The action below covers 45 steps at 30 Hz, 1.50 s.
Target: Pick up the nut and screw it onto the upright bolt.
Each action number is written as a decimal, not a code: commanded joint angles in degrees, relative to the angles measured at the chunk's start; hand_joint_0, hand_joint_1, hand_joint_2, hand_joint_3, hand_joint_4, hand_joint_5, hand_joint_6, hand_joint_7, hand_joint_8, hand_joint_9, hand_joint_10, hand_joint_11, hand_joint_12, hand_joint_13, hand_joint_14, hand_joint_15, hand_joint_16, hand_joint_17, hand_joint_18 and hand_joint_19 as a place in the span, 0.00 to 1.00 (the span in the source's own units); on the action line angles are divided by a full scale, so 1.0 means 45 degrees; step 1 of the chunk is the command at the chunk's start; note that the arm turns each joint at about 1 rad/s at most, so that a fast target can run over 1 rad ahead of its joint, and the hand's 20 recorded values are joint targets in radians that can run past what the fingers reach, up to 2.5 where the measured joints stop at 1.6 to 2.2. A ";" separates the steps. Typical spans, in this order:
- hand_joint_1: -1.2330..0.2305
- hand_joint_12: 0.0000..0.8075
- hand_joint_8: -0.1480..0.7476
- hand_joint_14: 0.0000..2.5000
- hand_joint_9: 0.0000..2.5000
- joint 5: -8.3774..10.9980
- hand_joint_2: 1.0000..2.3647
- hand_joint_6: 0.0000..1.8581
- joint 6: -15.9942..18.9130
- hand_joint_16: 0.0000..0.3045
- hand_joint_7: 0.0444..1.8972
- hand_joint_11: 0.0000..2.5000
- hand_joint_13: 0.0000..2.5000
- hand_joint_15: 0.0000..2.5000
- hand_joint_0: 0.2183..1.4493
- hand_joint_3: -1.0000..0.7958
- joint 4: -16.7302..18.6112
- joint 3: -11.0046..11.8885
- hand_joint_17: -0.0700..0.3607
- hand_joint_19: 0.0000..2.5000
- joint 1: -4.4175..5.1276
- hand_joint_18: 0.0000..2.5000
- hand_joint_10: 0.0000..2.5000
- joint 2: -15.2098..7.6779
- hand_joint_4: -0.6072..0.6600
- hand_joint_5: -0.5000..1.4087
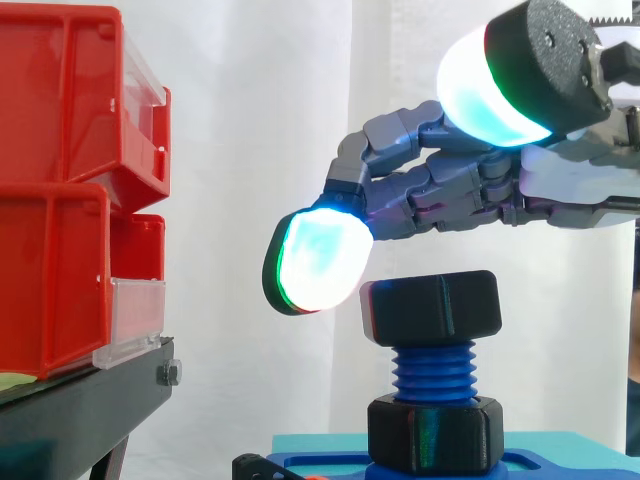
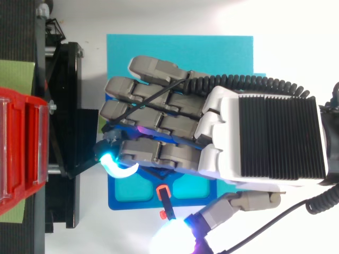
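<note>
Plainly black nut [image 1: 432, 308] atop blue bolt [image 1: 435, 371]

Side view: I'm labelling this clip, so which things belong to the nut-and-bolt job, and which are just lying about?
Job: black nut atop the upright blue bolt; the hand above it, fingers relaxed.
Lying about: red bins on the black stand; cyan mat; second nut at the bolt's foot.

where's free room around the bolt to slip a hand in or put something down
Free: the open gap between the red bins and the bolt in the side view; from above, the bare mat strip bordered by the stand and the hand. Crowded: right over the bolt, where the hand hangs above the top nut.
</note>
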 commanded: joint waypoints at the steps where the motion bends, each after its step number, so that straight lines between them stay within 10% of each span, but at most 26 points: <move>1: 0.75 0.45 0.48 0.00 0.16 -0.0170 0.00 0.27 -0.0011 0.15 0.50 0.00 0.13 0.00 0.22 0.28 -0.0117 0.0000 0.40 0.00 -0.0054 0.04 0.00 -0.0002 0.71 0.19; 45: 0.71 0.33 0.51 0.00 0.25 -0.1049 0.00 0.27 -0.0128 0.09 0.76 0.00 0.19 0.00 0.25 0.28 -0.0156 0.0000 0.30 0.00 -0.0933 0.09 0.00 0.0018 0.68 0.24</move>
